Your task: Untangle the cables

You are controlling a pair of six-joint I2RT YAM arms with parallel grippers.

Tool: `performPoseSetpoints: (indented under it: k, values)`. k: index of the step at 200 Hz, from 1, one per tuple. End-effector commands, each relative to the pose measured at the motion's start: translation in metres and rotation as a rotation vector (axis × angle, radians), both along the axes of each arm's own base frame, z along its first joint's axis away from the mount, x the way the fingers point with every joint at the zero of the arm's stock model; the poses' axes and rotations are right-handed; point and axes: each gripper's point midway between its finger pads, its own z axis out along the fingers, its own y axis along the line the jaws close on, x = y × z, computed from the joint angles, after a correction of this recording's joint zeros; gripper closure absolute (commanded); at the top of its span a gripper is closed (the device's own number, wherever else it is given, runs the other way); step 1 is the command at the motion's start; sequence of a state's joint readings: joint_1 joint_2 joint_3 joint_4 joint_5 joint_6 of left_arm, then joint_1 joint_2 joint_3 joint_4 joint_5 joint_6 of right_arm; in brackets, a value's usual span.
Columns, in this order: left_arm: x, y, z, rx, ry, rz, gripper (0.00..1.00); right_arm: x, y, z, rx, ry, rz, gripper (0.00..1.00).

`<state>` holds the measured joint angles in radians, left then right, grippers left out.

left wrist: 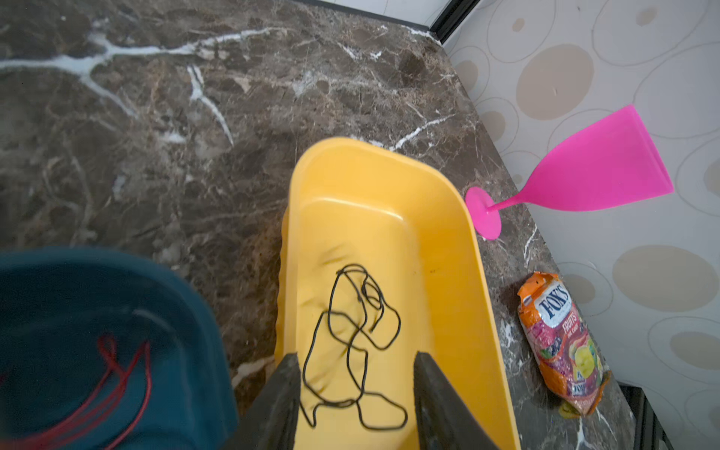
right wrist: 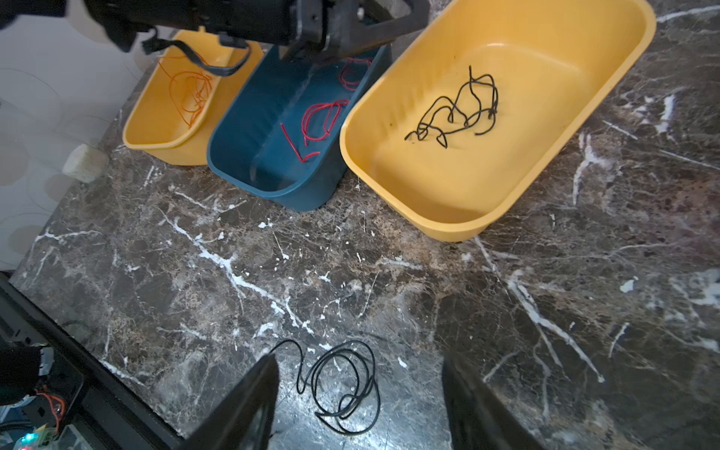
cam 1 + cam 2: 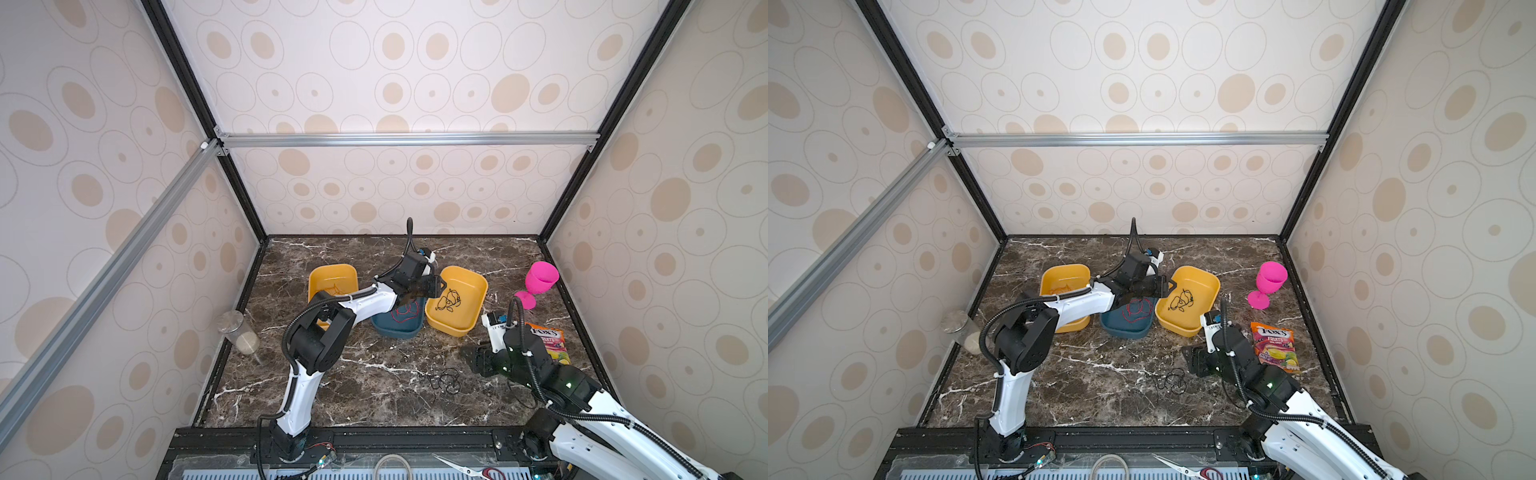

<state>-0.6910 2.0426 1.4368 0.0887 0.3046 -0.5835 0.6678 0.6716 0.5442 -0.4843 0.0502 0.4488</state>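
A black cable [image 1: 350,331] lies in loose loops on the floor of the right yellow tray [image 3: 478,286]. My left gripper [image 1: 356,374] hovers over it, open, with nothing between its fingers; in both top views it [image 3: 436,286] [image 3: 1165,286] hangs over that tray's left rim. A red cable [image 2: 319,120] rests in the blue tray [image 2: 272,187], an orange cable [image 2: 191,93] in the left yellow tray [image 3: 320,274]. Another black cable [image 2: 343,385] lies coiled on the marble, and my right gripper [image 2: 360,370] stands open well above the table, at the front right [image 3: 473,359].
A pink goblet [image 3: 540,280] stands at the back right, and a candy bag [image 3: 548,343] lies beside my right arm. A clear jar [image 3: 239,332] lies at the table's left edge. Scissors [image 3: 461,467] and a white cord [image 3: 392,463] lie on the front rail.
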Motion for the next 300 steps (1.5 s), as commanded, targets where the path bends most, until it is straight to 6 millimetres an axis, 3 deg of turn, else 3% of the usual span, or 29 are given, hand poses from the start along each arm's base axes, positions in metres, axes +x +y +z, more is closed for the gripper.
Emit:
performPoseSetpoints:
  k: [1, 35, 75, 124, 149, 217, 258, 278, 300]
  values:
    - [-0.015, 0.006, 0.051, -0.074, -0.098, -0.010, 0.53, 0.004, 0.002, -0.011, -0.017, 0.040, -0.014, 0.32]
    - [-0.060, 0.032, 0.059, -0.068, -0.108, -0.013, 0.52, 0.008, 0.015, -0.026, -0.022, 0.109, 0.011, 0.31]
    - [-0.119, 0.054, 0.042, -0.051, -0.064, -0.041, 0.51, 0.009, 0.021, -0.047, -0.042, 0.228, -0.015, 0.33]
    - [-0.188, 0.055, 0.025, -0.078, 0.003, -0.123, 0.50, 0.001, 0.024, -0.071, -0.015, 0.353, -0.066, 0.42]
    - [-0.212, 0.054, 0.008, -0.081, 0.041, -0.161, 0.43, -0.007, 0.027, -0.082, 0.007, 0.405, -0.071, 0.51]
    - [-0.259, 0.032, -0.034, -0.120, 0.161, -0.291, 0.40, -0.023, 0.035, -0.109, -0.034, 0.471, -0.062, 0.56]
    - [-0.271, 0.024, -0.058, -0.114, 0.216, -0.311, 0.43, -0.023, 0.046, -0.108, -0.019, 0.459, -0.021, 0.70]
    - [-0.272, 0.026, -0.072, -0.078, 0.237, -0.298, 0.52, -0.021, 0.047, -0.102, -0.034, 0.436, -0.002, 0.85]
    - [-0.272, 0.026, -0.076, -0.077, 0.243, -0.295, 0.69, -0.019, 0.053, -0.095, -0.024, 0.408, 0.035, 0.89]
